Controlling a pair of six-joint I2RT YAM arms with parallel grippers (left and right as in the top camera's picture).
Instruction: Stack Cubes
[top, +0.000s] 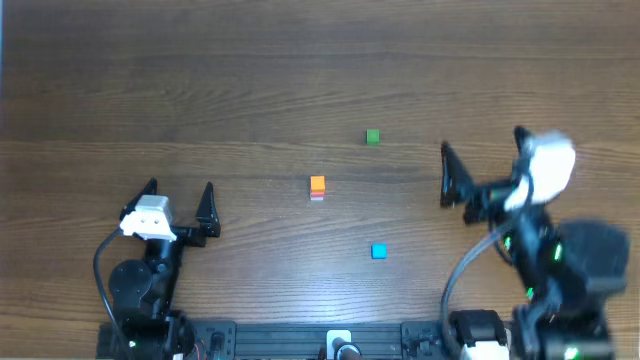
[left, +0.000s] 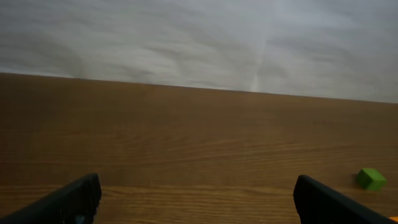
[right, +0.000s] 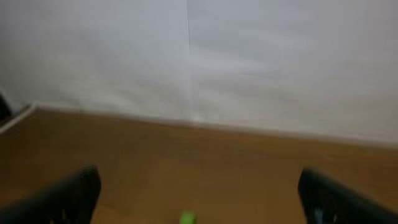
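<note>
While both arms stand back near their bases, the wooden table (top: 200, 80) holds the whole job between them. The left gripper (top: 178, 188) has its fingers spread wide with nothing between them, well apart from every cube. The right gripper (top: 482, 150) is likewise spread and empty, off to the right of the cubes.

Near the table's middle the orange cube (top: 317, 183) rests on what looks like a pinkish cube (top: 317, 197), of which just an edge shows, so a stack seems begun. The green cube (top: 373, 137) lies alone farther from the arms and right of the stack. The blue cube (top: 378, 251) lies alone nearer the arms, also a little to the right. Both are well apart from the stack.

The step in hand is probably fetching one loose cube, and the right arm is the closer to both. To do it well:
- Come straight down over the cube.
- Square the fingers to two flat faces and close gently at mid-height.
- Lift clear before travelling.
- Lower squarely onto the orange top.
- Let go only once the cube is seated, so the small stack is not nudged.
</note>
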